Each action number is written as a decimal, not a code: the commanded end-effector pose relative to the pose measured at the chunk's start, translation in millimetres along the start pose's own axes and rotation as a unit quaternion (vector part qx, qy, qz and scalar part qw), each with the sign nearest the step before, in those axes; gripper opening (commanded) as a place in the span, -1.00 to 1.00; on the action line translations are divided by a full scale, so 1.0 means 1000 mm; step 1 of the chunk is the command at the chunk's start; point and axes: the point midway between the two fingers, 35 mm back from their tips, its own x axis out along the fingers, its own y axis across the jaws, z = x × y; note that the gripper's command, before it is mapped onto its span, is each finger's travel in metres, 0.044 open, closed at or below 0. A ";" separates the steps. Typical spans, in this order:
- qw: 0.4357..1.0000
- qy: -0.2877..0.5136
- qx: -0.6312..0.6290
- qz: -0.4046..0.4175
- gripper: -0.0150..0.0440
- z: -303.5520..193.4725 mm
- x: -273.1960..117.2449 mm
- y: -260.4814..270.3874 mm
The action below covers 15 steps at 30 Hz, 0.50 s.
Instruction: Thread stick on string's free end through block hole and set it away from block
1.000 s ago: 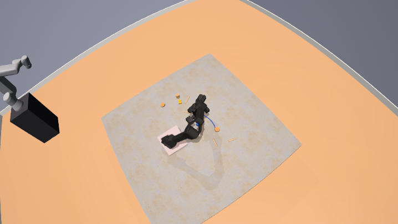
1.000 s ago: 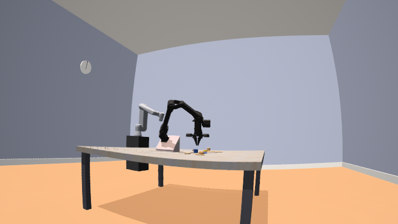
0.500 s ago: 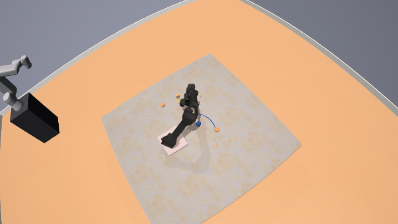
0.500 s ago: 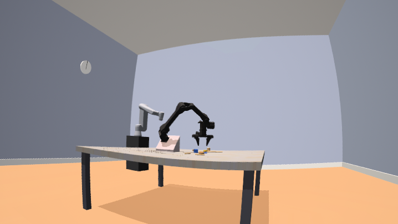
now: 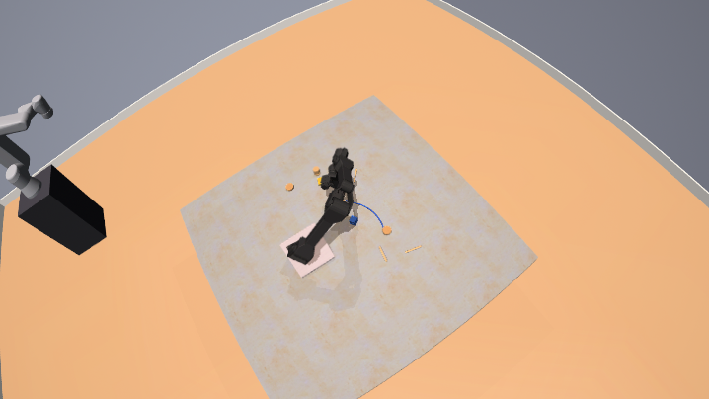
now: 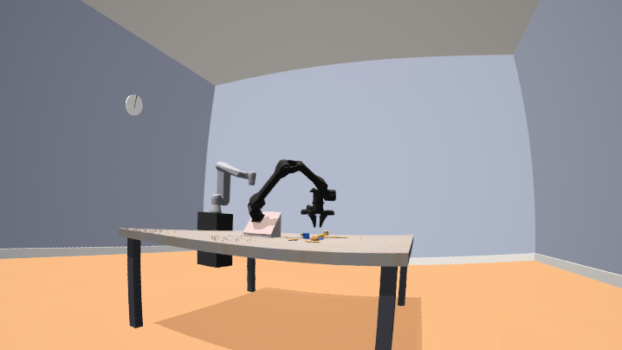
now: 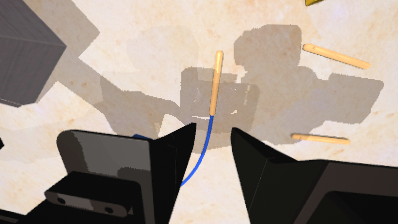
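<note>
The stick (image 7: 216, 82) on the end of the blue string (image 7: 205, 149) (image 5: 369, 209) lies flat on the table in the wrist view, ahead of my fingertips. The arm hides it in the top view. The string runs to the round wooden button (image 5: 386, 230) (image 6: 314, 238). A small blue block (image 5: 353, 220) (image 6: 305, 235) stands near the string; its edge (image 7: 142, 136) shows behind my left finger. I cannot make out its hole. My gripper (image 7: 213, 130) (image 6: 318, 226) is partly open and empty, pointing down above the table. The string shows between the fingertips, below them.
Loose sticks (image 5: 383, 253) (image 5: 413, 249) (image 5: 355, 174) lie around; two sticks (image 7: 336, 56) (image 7: 321, 139) show right of the string's stick. A yellow piece (image 5: 319, 181), a wooden cylinder (image 5: 316, 170) and a wooden disc (image 5: 289, 186) lie beyond. The arm's sloped mount (image 5: 324, 256) stands on the table.
</note>
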 end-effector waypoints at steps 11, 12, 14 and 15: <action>1.000 -0.002 -0.003 -0.001 -0.07 0.001 0.003 -0.001; 1.000 -0.002 -0.003 -0.001 -0.07 0.001 0.005 -0.001; 1.000 -0.002 -0.003 -0.001 -0.07 0.001 0.008 -0.001; 1.000 -0.002 -0.003 -0.001 -0.07 0.001 0.010 -0.001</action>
